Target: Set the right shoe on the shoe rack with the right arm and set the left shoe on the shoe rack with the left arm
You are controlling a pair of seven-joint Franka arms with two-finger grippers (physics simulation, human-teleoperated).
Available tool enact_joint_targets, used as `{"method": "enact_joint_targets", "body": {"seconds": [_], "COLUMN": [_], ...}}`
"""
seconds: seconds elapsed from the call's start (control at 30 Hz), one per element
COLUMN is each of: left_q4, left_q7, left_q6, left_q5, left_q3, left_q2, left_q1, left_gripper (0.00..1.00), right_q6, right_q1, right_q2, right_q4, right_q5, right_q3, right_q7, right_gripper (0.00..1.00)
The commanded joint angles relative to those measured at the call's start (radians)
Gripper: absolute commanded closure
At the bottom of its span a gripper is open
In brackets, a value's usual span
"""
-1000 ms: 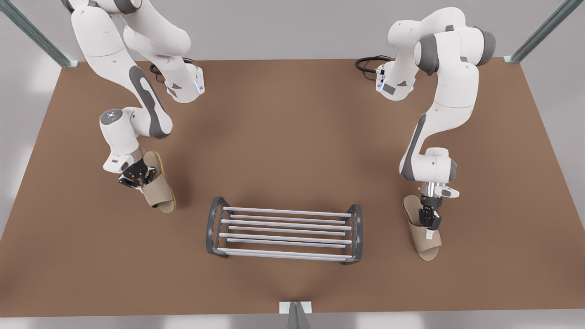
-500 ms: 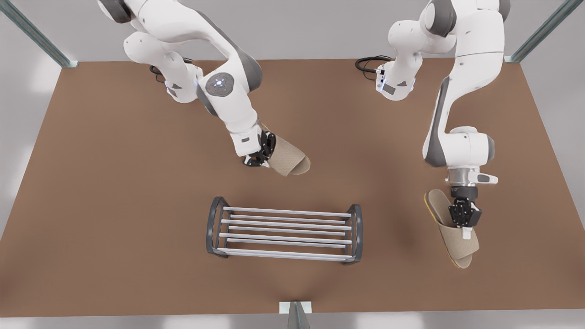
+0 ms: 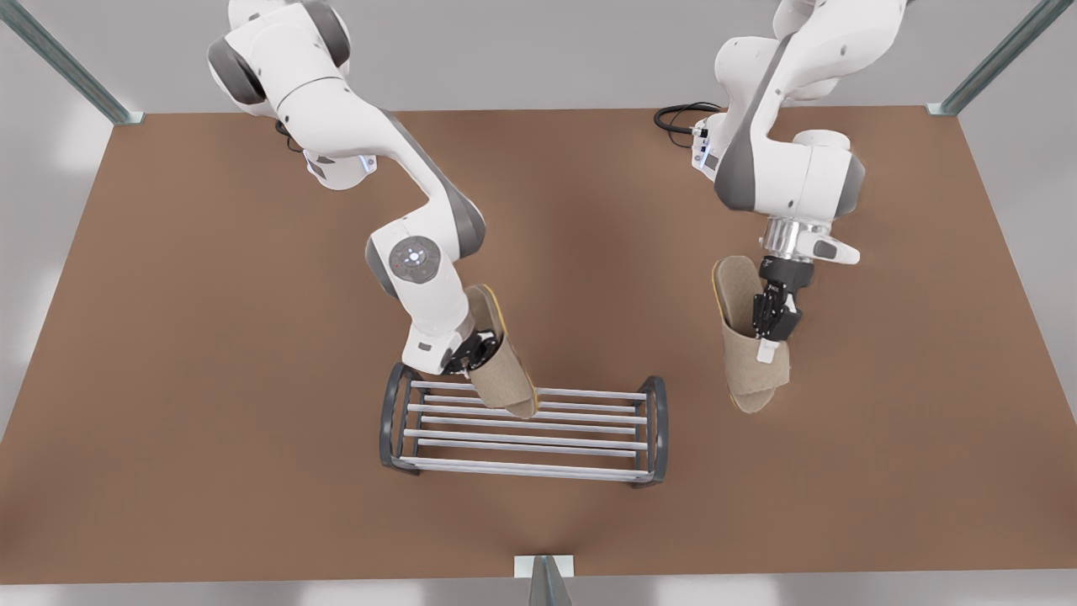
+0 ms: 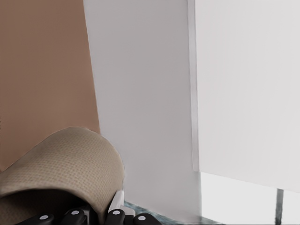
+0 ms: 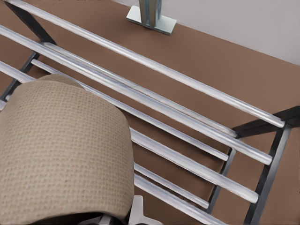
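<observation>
The shoe rack (image 3: 522, 439) stands near the table's front middle, pale bars between dark arched ends. My right gripper (image 3: 475, 349), on the arm at the front view's left, is shut on a beige slipper (image 3: 505, 379). It holds the slipper over the rack's back bars, toe tilted down. In the right wrist view that slipper (image 5: 61, 150) hangs just above the bars (image 5: 187, 117). My left gripper (image 3: 774, 324), at the front view's right, is shut on the other beige slipper (image 3: 749, 362). That slipper is in the air beside the rack's right end, and its strap (image 4: 61, 164) appears in the left wrist view.
The brown table (image 3: 210, 438) spreads wide around the rack. A metal post foot (image 3: 543, 571) sits at the front edge, also seen as the post foot (image 5: 150, 16). Black cables (image 3: 677, 118) lie by the far arm base. Frame posts stand at the back corners.
The right gripper swung its slipper forward and down onto the rack's back bars, turning the toe frontward. The left gripper lifted its slipper and carried it back and toward the rack.
</observation>
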Motion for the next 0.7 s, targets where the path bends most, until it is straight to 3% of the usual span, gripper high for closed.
{"method": "enact_joint_targets", "body": {"seconds": [0.0,0.23,0.27,0.3,0.57,0.67], "left_q4": [0.033,0.266,0.283,0.286,0.291,0.353], "left_q7": [-0.011,-0.057,-0.066,-0.074,-0.077,-0.076], "left_q6": [0.042,0.047,0.05,0.05,0.046,0.041], "left_q5": [-0.137,-0.017,-0.023,-0.023,-0.016,0.033], "left_q3": [-0.029,-0.062,-0.059,-0.06,-0.054,-0.052], "left_q2": [0.012,0.245,0.222,0.219,0.257,0.328], "left_q1": [-0.046,-0.24,-0.247,-0.251,-0.28,-0.28], "left_gripper": [0.79,0.79,0.79,0.79,0.79,0.79], "right_q6": [0.047,0.067,0.067,0.067,0.066,0.066], "right_q1": [-0.001,-0.029,-0.027,-0.026,-0.029,-0.039], "right_q2": [0.012,0.033,0.033,0.033,0.027,0.019], "right_q4": [0.003,0.003,0.002,0.002,0.003,0.003], "right_q5": [-0.021,-0.024,-0.023,-0.023,-0.018,-0.012], "right_q3": [-0.014,-0.019,-0.019,-0.019,-0.017,-0.017], "right_q7": [0.382,0.347,0.35,0.355,0.356,0.349], "right_gripper": [0.79,0.79,0.11,0.0,0.0,0.0]}}
